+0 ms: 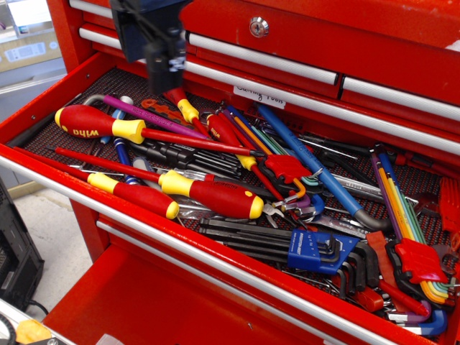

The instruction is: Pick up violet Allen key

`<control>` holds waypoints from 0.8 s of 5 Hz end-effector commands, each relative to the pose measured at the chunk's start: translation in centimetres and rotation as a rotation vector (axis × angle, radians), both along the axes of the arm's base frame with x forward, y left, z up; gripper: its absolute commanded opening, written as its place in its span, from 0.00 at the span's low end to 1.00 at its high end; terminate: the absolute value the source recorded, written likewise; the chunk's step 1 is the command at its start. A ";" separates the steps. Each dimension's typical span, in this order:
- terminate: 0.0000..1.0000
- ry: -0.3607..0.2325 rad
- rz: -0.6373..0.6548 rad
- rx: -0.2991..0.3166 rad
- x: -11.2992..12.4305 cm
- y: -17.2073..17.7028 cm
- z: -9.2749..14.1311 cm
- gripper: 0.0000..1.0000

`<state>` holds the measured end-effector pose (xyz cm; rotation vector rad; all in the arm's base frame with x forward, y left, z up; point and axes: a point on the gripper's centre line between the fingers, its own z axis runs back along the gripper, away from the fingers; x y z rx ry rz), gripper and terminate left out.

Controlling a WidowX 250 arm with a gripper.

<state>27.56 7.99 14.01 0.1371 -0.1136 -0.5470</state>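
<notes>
**Open tool drawer, hand blurred at upper left**

At the upper left of the frame the hand (pixel 159 54) hangs blurred above the red drawer (pixel 43 97); whether its fingers are apart or together cannot be told. Inside the drawer, at left, the violet Allen key (pixel 147 116) lies slanting just behind the Wiha screwdriver (pixel 108 125). Two red-and-yellow screwdrivers (pixel 208 195) lie in front. Mid-frame runs the long blue Allen key (pixel 316 169), with a blue-holdered black key set (pixel 313 251) below it. At far right sits a rainbow key set (pixel 410 230) in its red holder.
</notes>
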 end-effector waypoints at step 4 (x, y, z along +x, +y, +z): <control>0.00 -0.019 -0.932 0.117 8.3 6.8 -3.9 1.00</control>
